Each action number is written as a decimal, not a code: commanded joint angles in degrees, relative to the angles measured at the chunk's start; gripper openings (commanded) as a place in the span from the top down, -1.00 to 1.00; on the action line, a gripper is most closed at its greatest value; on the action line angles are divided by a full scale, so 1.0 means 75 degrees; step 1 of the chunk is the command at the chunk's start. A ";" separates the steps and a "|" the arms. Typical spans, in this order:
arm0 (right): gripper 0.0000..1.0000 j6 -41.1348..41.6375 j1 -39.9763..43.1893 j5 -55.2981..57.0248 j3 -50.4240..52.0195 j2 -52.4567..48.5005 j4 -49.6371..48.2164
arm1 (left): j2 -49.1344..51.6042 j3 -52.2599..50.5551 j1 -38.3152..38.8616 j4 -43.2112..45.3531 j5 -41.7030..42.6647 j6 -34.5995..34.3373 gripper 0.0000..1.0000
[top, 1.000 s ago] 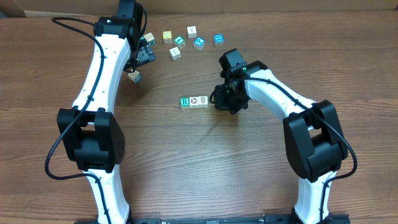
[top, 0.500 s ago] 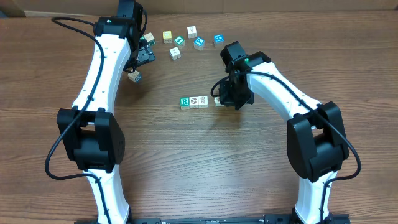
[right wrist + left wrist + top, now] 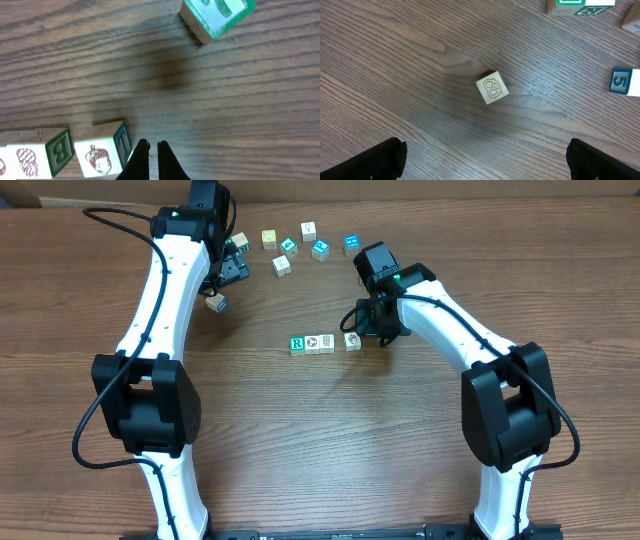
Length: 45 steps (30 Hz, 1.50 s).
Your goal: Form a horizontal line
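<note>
Slightly above the middle of the overhead frame: the horizontal line (image 3: 312, 343), a short row of tiny white-faced wooden cubes, green R at its left end, two small dark pictures next to it, all three seemingly touching. Just right of that, a fourth white-faced cube with an acorn picture (image 3: 352, 340), roughly level with the row but parted from it by a narrow gap.

Right gripper (image 3: 150, 150) at the bottom edge of its wrist view, pinched fully shut, gripping nothing, tips just beside the acorn cube's right face; cannot tell whether touching. Left gripper (image 3: 482, 155) spread fully wide, holding nothing, poised over a loose pale cube with an outlined 8-like figure, turned askew in the middle of that view and lying toward the upper left of the overhead frame.

Judged light, hard and stiff, with smooth printed faces: easily skidded across the brown wood-grain table (image 3: 300, 440), easily twisted by an off-centre push, unlikely to break. Best taken by two opposite side faces, low and square. For closing the gap, a gentle nudge through the centre of the right face rather than a corner. Worth going slowly, to avoid knocking the three touching cubes out of line.
</note>
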<state>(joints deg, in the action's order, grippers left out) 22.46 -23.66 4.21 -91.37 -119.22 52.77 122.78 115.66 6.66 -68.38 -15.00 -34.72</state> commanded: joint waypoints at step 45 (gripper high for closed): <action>0.92 0.0035 -0.0029 -0.0976 0.1035 -0.0137 -0.1326 | -0.0172 0.0149 0.0009 -0.0012 0.0029 0.0061 -1.00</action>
<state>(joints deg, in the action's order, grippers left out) 22.46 -23.68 -3.16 -84.23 -119.77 43.13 122.78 115.66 6.63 -68.38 -15.00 -34.72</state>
